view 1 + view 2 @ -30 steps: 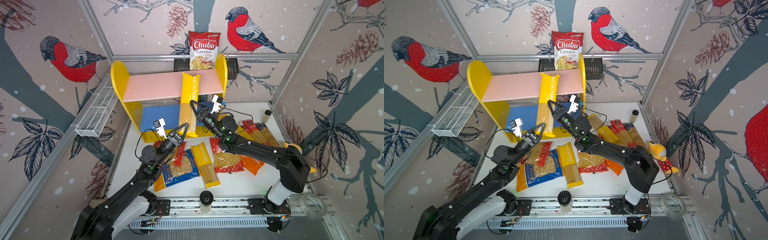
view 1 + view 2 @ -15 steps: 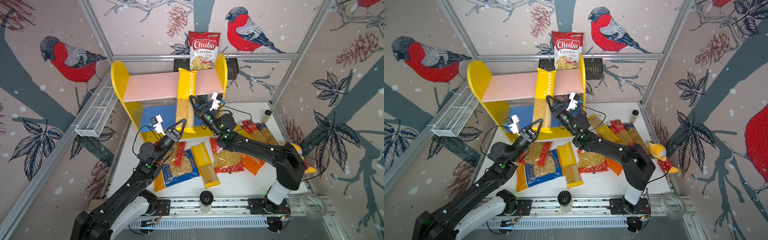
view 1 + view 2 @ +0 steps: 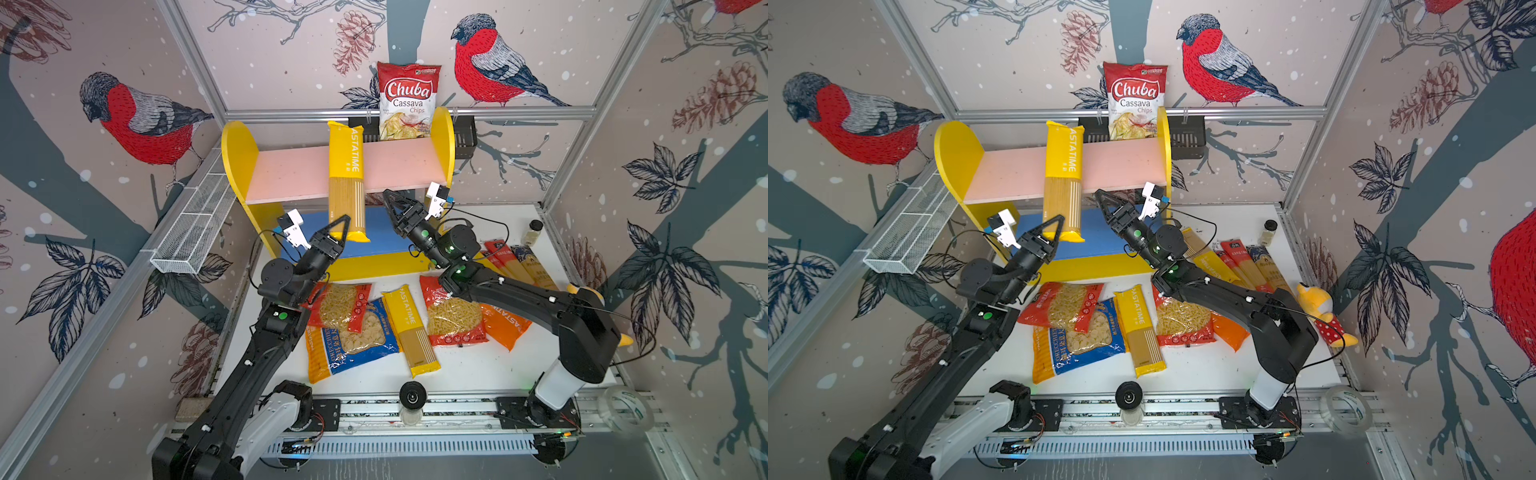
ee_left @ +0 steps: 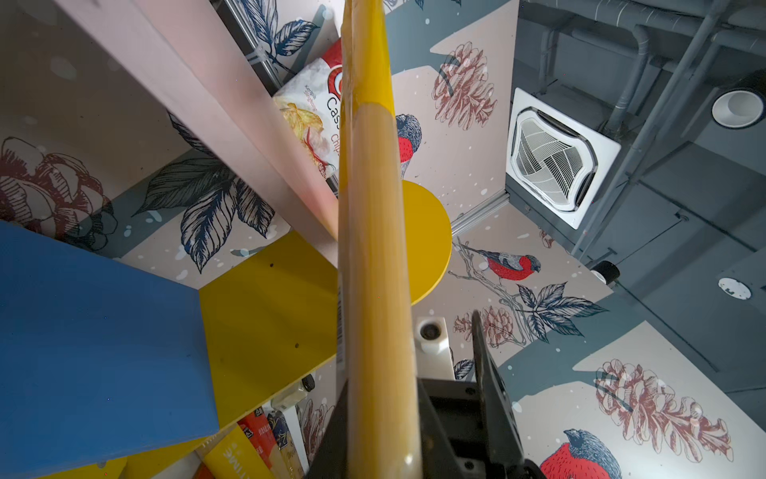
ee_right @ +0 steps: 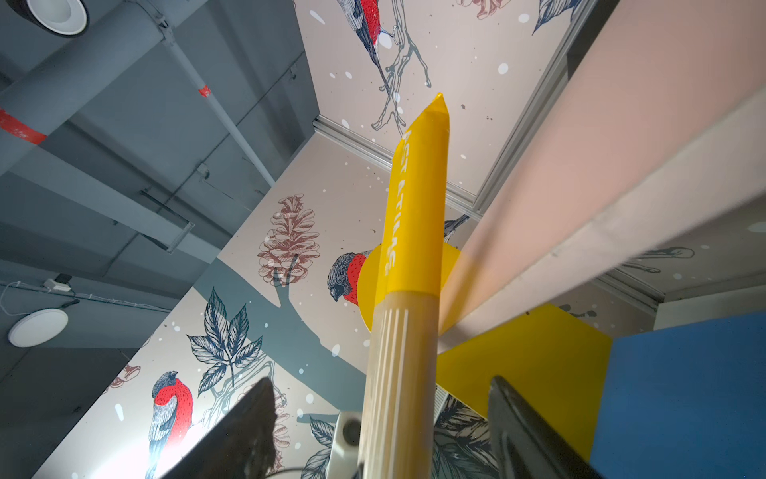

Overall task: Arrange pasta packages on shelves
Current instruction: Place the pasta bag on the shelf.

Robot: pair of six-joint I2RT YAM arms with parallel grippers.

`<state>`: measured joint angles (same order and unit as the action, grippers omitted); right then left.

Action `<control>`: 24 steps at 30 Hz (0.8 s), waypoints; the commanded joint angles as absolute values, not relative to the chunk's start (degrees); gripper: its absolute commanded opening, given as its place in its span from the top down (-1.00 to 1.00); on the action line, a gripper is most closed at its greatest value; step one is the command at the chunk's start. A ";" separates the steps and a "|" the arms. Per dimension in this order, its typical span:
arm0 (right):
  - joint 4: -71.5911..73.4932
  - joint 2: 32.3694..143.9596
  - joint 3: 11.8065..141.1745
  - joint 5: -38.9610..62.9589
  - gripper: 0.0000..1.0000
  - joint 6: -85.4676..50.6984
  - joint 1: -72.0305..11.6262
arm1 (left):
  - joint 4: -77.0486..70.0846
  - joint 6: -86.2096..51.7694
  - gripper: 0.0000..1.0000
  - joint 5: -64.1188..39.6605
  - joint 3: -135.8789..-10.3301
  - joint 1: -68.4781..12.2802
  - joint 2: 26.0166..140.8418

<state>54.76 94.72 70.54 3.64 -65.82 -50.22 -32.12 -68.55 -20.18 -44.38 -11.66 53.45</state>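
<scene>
- Loose packs (image 3: 455, 316) lie flat on the table (image 3: 457, 370) in front of the shelves (image 3: 239, 153).
- My left gripper (image 3: 344, 222) is clamped on the lower end of a yellow pack (image 3: 346, 178).
- My right gripper (image 3: 398, 200) stands just beside it, jaws apart, holding nothing.
- That pack leans across the pink board (image 3: 291, 174), with its lower end over the blue board (image 3: 390, 232).

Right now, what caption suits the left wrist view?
Left gripper grips a yellow spaghetti pack reaching up past the pink upper board, blue lower board alongside.
</scene>
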 commanded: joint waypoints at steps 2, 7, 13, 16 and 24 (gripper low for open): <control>50.00 90.18 67.82 4.90 -0.61 -59.04 -51.00 | -30.39 -72.86 1.00 -31.88 -53.08 -2.01 56.61; 46.09 85.28 61.11 2.50 -0.60 -54.74 -52.25 | -20.50 -73.00 1.00 -41.57 -62.20 7.58 60.11; 43.70 81.58 55.99 -0.36 -0.60 -51.94 -53.45 | -20.10 -77.60 1.00 -49.30 -64.28 16.69 62.45; 42.72 80.25 55.07 -1.73 -0.59 -50.27 -54.17 | -16.43 -76.41 1.00 -50.12 -65.21 18.52 62.83; 41.84 78.51 53.29 -3.24 -0.59 -48.52 -55.02 | -18.04 -78.46 0.36 -49.51 -63.63 23.03 63.11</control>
